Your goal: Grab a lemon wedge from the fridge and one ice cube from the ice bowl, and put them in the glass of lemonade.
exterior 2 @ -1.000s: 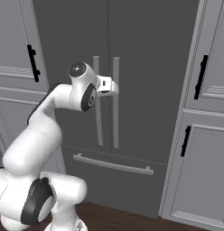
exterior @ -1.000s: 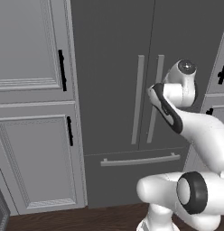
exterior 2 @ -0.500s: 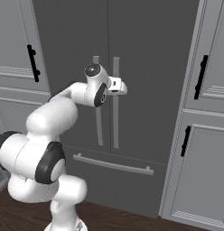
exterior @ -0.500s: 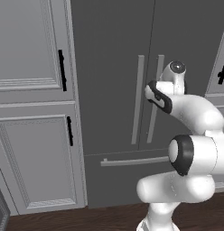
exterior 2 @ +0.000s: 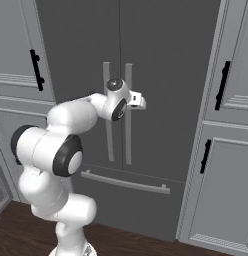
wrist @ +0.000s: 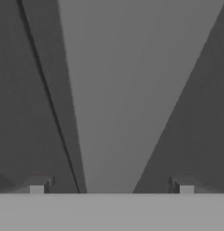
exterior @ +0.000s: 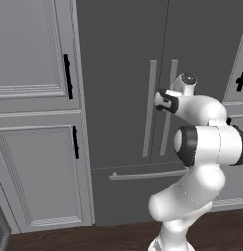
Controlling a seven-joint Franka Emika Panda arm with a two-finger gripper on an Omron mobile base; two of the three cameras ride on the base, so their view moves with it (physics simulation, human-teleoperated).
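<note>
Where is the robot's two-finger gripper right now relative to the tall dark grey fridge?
The gripper is open and straddles one of the fridge's long grey bar handles. In the left base view it sits at the right-hand bar of the pair, about mid-height.

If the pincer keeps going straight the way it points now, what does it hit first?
Most likely the fridge door's bar handle, centred between the open pincer tips; depth is unclear.

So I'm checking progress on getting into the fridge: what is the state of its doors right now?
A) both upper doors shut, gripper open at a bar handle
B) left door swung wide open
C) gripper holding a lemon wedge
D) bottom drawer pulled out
A: the fridge doors sit flush and closed, and the open gripper straddles a bar handle without closing on it.
</note>
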